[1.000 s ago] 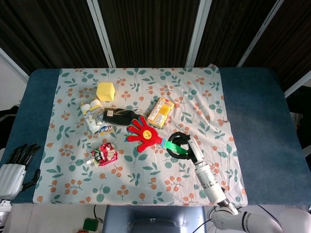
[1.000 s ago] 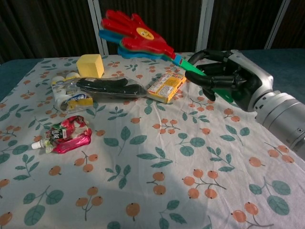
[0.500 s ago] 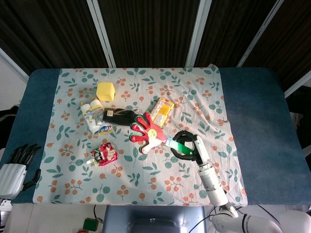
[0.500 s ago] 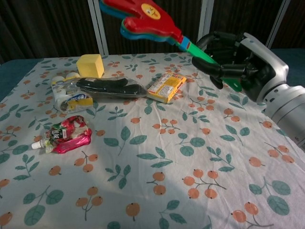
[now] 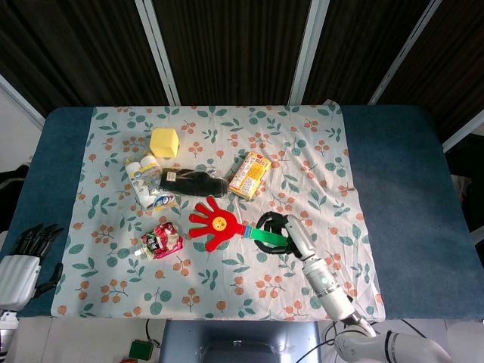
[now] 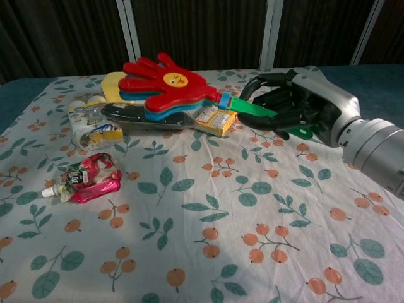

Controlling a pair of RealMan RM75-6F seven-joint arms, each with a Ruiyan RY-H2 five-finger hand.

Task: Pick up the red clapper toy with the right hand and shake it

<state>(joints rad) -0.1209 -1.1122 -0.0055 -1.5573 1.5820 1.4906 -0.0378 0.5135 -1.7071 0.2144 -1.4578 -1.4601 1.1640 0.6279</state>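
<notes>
My right hand (image 5: 281,234) (image 6: 292,104) grips the green handle of the red clapper toy (image 5: 214,223) (image 6: 165,81) and holds it in the air above the flowered cloth. The toy's hand-shaped red paddle points to the left, with a blue paddle stacked beneath it in the chest view. In the head view the paddle hovers over the middle of the cloth, just right of the red pouch (image 5: 162,240). My left hand (image 5: 23,261) hovers off the cloth at the table's near left edge, fingers apart, holding nothing.
On the cloth (image 5: 227,287) lie a yellow block (image 5: 164,141), small white bottles (image 5: 144,180), a black packet (image 5: 189,182) (image 6: 148,115), an orange snack box (image 5: 250,175) (image 6: 218,119) and the red pouch (image 6: 88,177). Blue table (image 5: 401,204) borders the cloth.
The clapper has swung down and to the left from its raised position half a second ago. My right hand turned with it. The left hand stayed still.
</notes>
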